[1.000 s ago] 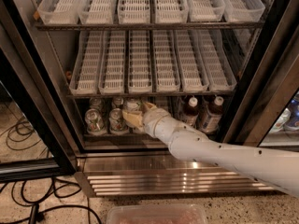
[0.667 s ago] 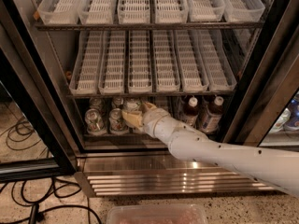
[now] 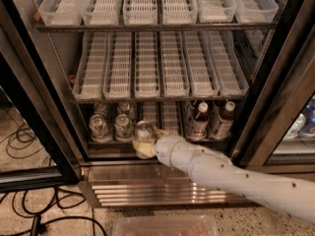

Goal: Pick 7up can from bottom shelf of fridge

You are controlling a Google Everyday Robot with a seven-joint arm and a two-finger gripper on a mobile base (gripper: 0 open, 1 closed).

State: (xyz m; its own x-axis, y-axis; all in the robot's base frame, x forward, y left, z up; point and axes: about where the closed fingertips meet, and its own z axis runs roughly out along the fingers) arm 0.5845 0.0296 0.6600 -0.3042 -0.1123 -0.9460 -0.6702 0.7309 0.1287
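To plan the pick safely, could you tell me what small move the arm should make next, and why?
Probably ease the gripper slowly straight back toward the front of the fridge. It is at the 7up can on the bottom shelf; another can stands close beside it and brown bottles stand on the other side, so sideways motion risks knocks.

There is just one camera. It sits high up in front of the fridge and looks forward and down into its open inside. It is quite near: the fridge fills almost the whole picture, and the floor shows only along the bottom. The bottom shelf lies near the middle of the view. The arm comes in from the lower right, and the gripper is at the front of that shelf, right by a 7up can.
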